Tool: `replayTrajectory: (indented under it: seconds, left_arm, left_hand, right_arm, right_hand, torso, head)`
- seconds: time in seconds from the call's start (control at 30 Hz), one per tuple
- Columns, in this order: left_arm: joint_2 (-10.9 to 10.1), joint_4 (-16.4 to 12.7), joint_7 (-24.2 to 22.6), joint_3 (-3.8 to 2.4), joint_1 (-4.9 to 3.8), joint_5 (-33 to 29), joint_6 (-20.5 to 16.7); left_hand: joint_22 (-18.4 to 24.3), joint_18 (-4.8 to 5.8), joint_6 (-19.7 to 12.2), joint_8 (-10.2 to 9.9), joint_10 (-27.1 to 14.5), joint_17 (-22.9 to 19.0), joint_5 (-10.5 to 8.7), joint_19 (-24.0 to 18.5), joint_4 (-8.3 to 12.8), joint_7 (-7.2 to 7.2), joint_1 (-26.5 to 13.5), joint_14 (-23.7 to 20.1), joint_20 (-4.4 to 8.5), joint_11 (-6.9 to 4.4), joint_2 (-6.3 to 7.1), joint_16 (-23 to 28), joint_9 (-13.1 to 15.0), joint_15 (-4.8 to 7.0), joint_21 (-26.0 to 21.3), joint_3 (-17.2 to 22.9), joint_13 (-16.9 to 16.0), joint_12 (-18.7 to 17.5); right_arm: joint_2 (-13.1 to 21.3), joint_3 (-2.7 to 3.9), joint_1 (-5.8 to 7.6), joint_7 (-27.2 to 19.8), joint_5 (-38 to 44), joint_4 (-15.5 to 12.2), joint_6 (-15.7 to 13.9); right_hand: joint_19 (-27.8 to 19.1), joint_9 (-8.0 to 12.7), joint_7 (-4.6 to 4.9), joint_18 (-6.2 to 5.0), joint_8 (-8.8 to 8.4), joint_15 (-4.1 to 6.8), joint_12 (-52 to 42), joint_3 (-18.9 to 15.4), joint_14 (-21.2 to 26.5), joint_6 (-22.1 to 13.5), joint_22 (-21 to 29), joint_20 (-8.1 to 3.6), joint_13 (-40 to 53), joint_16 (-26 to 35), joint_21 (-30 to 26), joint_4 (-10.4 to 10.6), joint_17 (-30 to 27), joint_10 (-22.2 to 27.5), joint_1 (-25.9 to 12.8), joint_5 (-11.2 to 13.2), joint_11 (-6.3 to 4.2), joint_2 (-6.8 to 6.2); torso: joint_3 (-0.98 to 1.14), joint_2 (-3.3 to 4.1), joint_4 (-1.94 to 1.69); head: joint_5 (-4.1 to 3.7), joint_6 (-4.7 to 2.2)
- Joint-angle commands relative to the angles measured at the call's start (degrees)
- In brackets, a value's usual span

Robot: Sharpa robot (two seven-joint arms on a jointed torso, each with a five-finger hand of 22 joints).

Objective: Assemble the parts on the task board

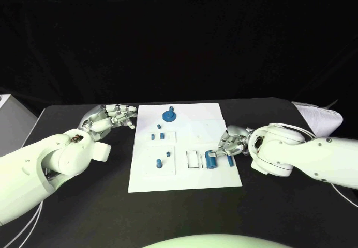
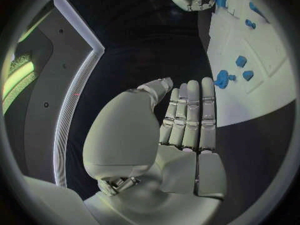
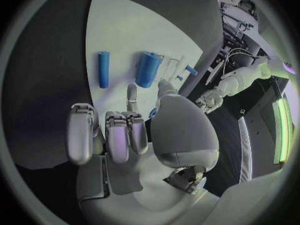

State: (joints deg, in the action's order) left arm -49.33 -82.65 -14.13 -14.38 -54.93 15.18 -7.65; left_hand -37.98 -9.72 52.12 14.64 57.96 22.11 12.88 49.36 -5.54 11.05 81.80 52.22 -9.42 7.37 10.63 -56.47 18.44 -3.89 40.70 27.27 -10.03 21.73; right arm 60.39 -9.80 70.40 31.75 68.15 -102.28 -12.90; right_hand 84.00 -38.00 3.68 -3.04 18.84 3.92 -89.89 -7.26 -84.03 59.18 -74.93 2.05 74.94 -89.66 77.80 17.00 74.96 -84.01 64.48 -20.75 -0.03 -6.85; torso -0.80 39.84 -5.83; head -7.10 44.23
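I am looking down at the white task board (image 1: pixel 187 175) lying in the middle of the black table (image 1: pixel 298 206). Near its right edge a thick blue cylinder (image 1: pixel 211 158) and a thinner blue pin (image 1: pixel 230 159) are lying side by side, both with their long axes running away from the robot toward the far side of the table. My right hand (image 1: pixel 233 143) is hovering just beside them, its fingertips close over the thick cylinder; in the right wrist view the fingers (image 3: pixel 119 135) are curling in with nothing between them, and the cylinder (image 3: pixel 147 69) is sitting just beyond them, apart. A blue round knobbed part (image 1: pixel 169 114) is standing at the board's far end, with smaller blue pieces (image 1: pixel 157 137) toward the left side. My left hand (image 1: pixel 110 119) is holding nothing, fingers straight and together, off the board's left far corner.
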Motion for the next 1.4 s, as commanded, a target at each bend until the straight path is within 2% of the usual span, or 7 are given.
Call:
replayTrajectory:
  seconds: [0.03,0.2,0.4,0.67,0.83,1.1,1.4]
  left_arm:
    - [0.0,-0.2,0.0,-0.02,0.00,-0.3,0.4]
    - [0.1,-0.2,0.0,-0.01,0.00,-0.3,0.5]
    - [0.1,-0.1,0.1,0.02,0.06,-0.3,0.6]
    - [0.1,0.0,0.1,0.03,0.10,-0.3,0.5]
    - [0.0,-0.1,0.1,0.03,0.11,-0.3,0.5]
    - [-0.1,-0.1,0.1,0.04,0.14,-0.3,0.5]
    - [0.0,0.0,0.3,0.04,0.17,-0.2,1.1]
  left_hand:
    - [-0.1,-0.64,-0.2,-0.1,-0.4,-0.1,0.32,0.4,-0.3,0.15,-0.2,0.4,-0.08,0.13,-0.34,0.4,-0.1,-0.06,-0.3,-0.1,0.1,0.0]
    - [-0.1,-0.64,-0.2,-0.1,-0.4,-0.1,0.32,0.4,-0.4,0.16,-0.2,0.4,-0.09,0.14,-0.35,0.4,-0.1,-0.07,-0.3,-0.1,0.1,0.0]
    - [-0.1,-0.64,-0.2,-0.1,-0.4,-0.1,0.32,0.4,-0.4,0.16,-0.2,0.4,-0.09,0.14,-0.35,0.4,-0.1,-0.07,-0.3,-0.1,0.1,0.0]
    - [-0.1,-0.64,-0.3,-0.1,-0.4,-0.1,0.33,0.4,-0.5,0.16,-0.3,0.4,-0.10,0.14,-0.35,0.4,-0.1,-0.08,-0.3,-0.1,0.1,0.0]
    - [-0.1,-0.64,-0.3,-0.1,-0.4,-0.1,0.33,0.4,-0.5,0.16,-0.3,0.4,-0.10,0.14,-0.35,0.4,-0.1,-0.08,-0.3,-0.1,0.1,0.0]
    - [-0.1,-0.64,-0.3,-0.1,-0.5,-0.1,0.35,0.4,-0.5,0.16,-0.2,0.4,-0.10,0.14,-0.37,0.4,-0.1,-0.08,-0.4,-0.1,0.1,0.0]
    - [-0.1,-0.66,-0.4,-0.2,-0.6,-0.1,0.39,0.4,-0.2,0.18,0.2,0.2,-0.07,0.15,-0.30,0.5,-0.2,-0.05,-0.4,0.1,0.2,0.0]
  right_arm:
    - [-0.9,-0.14,-0.74,1.2,2.9,0.0,0.8]
    - [-2.3,-0.21,-1.68,1.2,2.7,0.4,0.3]
    - [-3.0,-0.25,-2.65,1.2,2.6,0.9,0.4]
    - [-4.1,-0.27,-3.23,1.2,3.0,1.4,0.3]
    - [-4.6,-0.28,-3.56,1.2,3.6,1.8,-0.6]
    - [-4.1,-0.27,-3.72,1.0,1.4,1.4,-4.4]
    - [-3.0,-0.19,-2.25,0.6,-8.3,0.6,-6.5]
  right_hand:
    - [4.1,-0.1,0.14,0.90,0.11,0.22,0.4,-0.3,-6.0,0.0,-11.3,-0.23,14.5,-0.3,-0.1,0.0,15.0,-5.6,-0.5,0.3,-0.39,-0.06]
    - [4.0,-0.2,0.28,0.89,-0.07,0.13,0.8,-0.4,-6.0,-0.4,-11.3,-0.20,14.2,-0.3,-0.2,0.0,15.0,-5.3,-0.7,0.4,-0.28,-0.42]
    - [4.0,-0.3,0.38,0.84,-0.17,0.07,1.3,-0.4,-6.0,-0.7,-11.3,-0.16,13.8,-0.3,-0.5,0.0,15.0,-5.0,-0.8,0.4,-0.20,-0.55]
    - [3.9,-0.4,0.46,0.85,-0.24,-0.02,1.4,-0.2,-6.0,-0.9,-11.3,-0.09,13.6,-0.3,-0.5,0.0,15.0,-4.9,-0.4,0.4,-0.11,-0.59]
    - [3.9,-0.8,0.56,0.83,-0.22,-0.16,1.7,0.7,-6.0,-1.2,-11.4,0.07,13.5,-0.3,-0.6,-0.2,15.0,-4.7,1.7,0.3,0.01,0.42]
    - [3.9,-1.2,0.50,0.87,-0.61,-0.11,1.7,2.5,-6.0,-1.3,-11.7,0.08,13.6,-0.3,-0.3,-0.3,15.0,-4.8,5.8,-7.5,-0.06,2.17]
    - [3.8,-0.9,0.64,0.84,-1.38,-0.18,2.3,4.0,-6.0,-1.7,-11.7,0.13,13.1,-0.3,-0.5,-0.4,15.0,-4.4,8.1,-9.6,0.02,2.28]
  torso:
    - [0.02,0.10,0.02]
    - [0.06,0.15,-0.09]
    - [-0.09,0.15,-0.04]
    - [0.02,0.07,-0.02]
    - [0.02,0.06,-0.02]
    - [0.02,0.09,0.07]
    - [0.00,0.06,0.05]
  head:
    - [0.09,0.00]
    - [0.05,0.08]
    - [0.05,0.34]
    - [0.28,0.42]
    - [0.32,0.46]
    - [0.41,0.42]
    - [0.32,0.11]
